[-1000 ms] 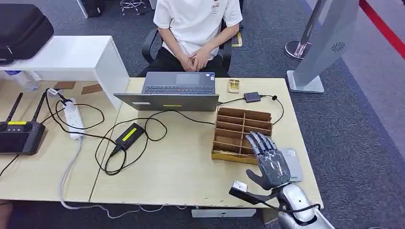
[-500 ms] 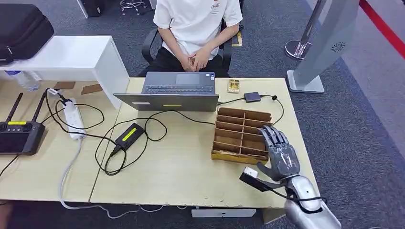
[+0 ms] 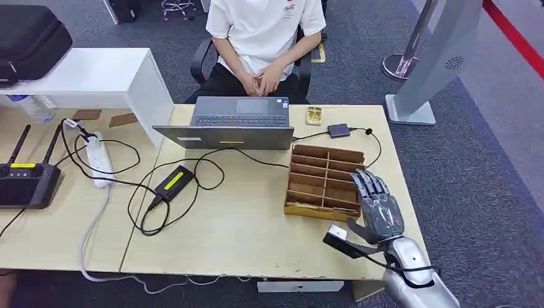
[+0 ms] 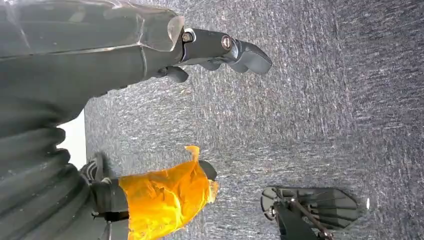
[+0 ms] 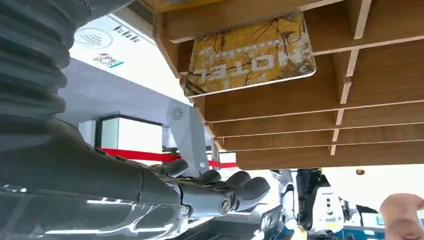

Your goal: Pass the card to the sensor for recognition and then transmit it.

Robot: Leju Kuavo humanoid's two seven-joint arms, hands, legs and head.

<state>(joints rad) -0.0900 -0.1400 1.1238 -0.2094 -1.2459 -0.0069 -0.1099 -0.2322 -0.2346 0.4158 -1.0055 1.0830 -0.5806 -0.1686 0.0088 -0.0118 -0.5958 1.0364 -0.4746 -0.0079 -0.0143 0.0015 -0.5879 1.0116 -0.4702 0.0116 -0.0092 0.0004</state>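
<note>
here the right hand is hovering open and holding nothing at the lower right of the head view, beside the wooden organizer on the desk. the card is leaning in a near compartment; spread fingers risk snagging a divider or tipping it.

Bare tabletop across lower centre of the frame. Blocked right of it by wooden organizer. Upper left of that: cables.

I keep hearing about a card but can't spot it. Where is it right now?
In the right wrist view, the card printed HOTEL sits in a compartment of the wooden organizer, which stands on the table's right side, just beside the right hand.
</note>
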